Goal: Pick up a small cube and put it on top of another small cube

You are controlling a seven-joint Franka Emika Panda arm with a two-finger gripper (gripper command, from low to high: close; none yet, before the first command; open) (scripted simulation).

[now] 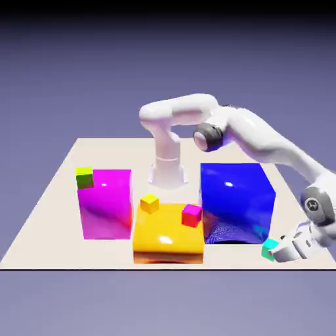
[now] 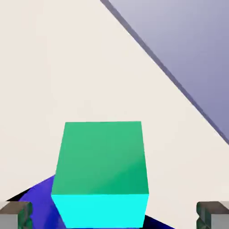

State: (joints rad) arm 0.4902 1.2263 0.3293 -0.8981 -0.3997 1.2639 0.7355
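In the exterior view, the smooth white, round-jointed robot arm (image 1: 262, 134) with dark joint caps reaches to four o'clock, where its two-finger gripper (image 1: 295, 248) is tilted beside the tiny flat-faced teal cube (image 1: 269, 248). In the hand view the jaws stand wide apart, with the teal cube nearer the left-hand fingertip. The cube lies near the front edge of the matte cream table (image 1: 39, 243), just beside the glossy blue block (image 1: 236, 200). The tiny pink-magenta cube (image 1: 191, 215) sits at one o'clock on the glossy, curved-sided orange block (image 1: 168, 236); a tiny yellow cube (image 1: 149, 203) is at eleven.
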